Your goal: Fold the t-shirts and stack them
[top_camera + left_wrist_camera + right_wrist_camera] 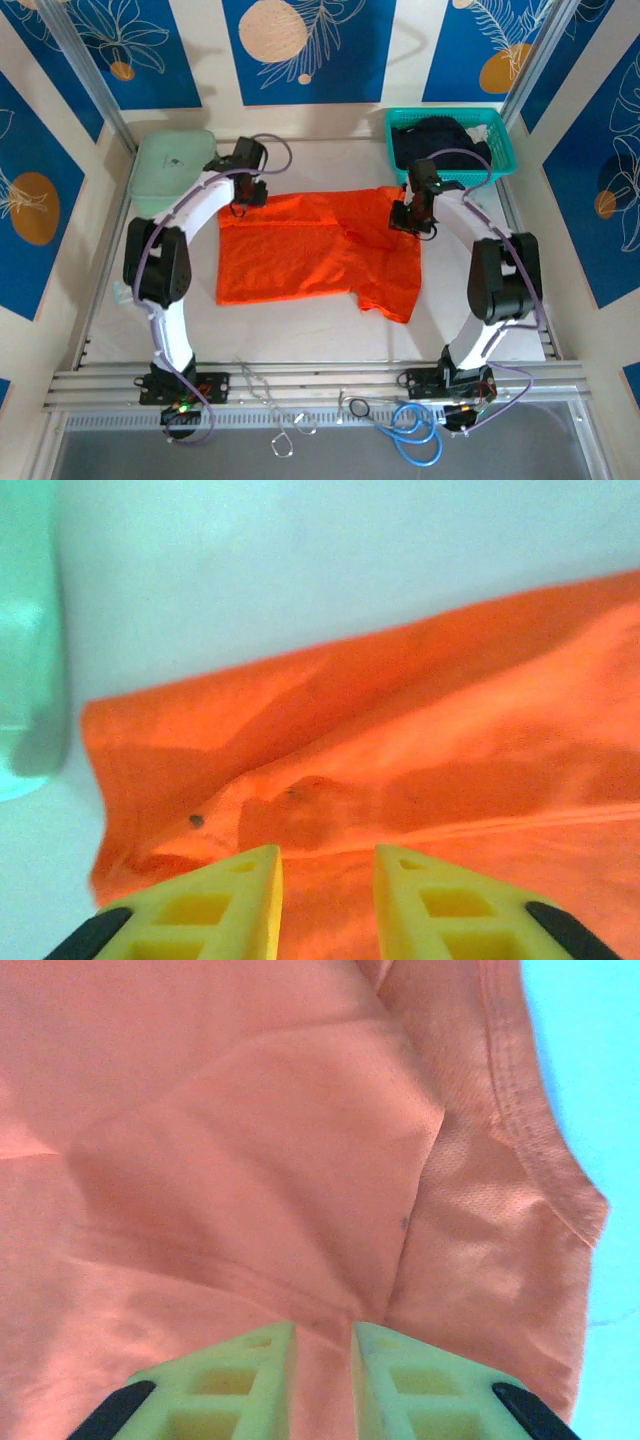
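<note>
The bright orange t-shirt (310,250) lies spread on the white table, with one sleeve hanging toward the near right. My left gripper (245,203) is at the shirt's far left corner. In the left wrist view it (327,855) stands open, its yellow fingers (240,890) straddling rumpled orange fabric (420,740). My right gripper (410,220) is at the shirt's far right edge. The right wrist view shows it (325,1330) partly open over the orange cloth (250,1130), with creases running into the jaws. The black t-shirt (440,135) sits bunched in the basket.
A teal mesh basket (500,145) stands at the back right, close behind the right gripper. A pale green box (172,165) sits at the back left beside the left arm. Loose cables (410,430) lie past the table's near rail.
</note>
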Controlling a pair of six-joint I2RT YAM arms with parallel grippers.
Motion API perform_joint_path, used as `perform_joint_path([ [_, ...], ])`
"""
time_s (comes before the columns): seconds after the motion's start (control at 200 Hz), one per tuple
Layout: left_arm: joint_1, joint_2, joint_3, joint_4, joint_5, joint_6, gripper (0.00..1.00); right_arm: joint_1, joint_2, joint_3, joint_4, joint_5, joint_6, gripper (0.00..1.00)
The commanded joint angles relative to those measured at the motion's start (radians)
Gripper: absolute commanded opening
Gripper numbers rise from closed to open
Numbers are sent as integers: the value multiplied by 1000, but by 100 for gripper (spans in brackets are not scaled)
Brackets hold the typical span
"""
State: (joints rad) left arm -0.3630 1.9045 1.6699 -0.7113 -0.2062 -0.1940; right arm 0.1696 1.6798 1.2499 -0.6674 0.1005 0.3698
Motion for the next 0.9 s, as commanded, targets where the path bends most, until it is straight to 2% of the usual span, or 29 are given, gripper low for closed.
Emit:
perform_joint_path([
  [0.0,-10,-123,79,-204,-76,-43,32,-1,-90,15,-62,-30,-29,25],
  [0.145,-9,-276,-33,-371,-129,-190,32,-16,-196,5,-102,-55,-71,28],
  [0.405,-1,-634,-594,-322,34,-487,36,-25,-301,-5,-149,-116,-133,34],
  [0.585,4,-640,-812,-242,130,-653,34,-24,-330,-37,-128,-170,-141,35],
  [0.74,6,-640,-885,-207,86,-743,38,-17,-353,-77,-104,-196,-138,37],
  [0.896,22,-628,-907,-143,74,-760,40,-18,-361,-109,-83,-205,-140,40],
])
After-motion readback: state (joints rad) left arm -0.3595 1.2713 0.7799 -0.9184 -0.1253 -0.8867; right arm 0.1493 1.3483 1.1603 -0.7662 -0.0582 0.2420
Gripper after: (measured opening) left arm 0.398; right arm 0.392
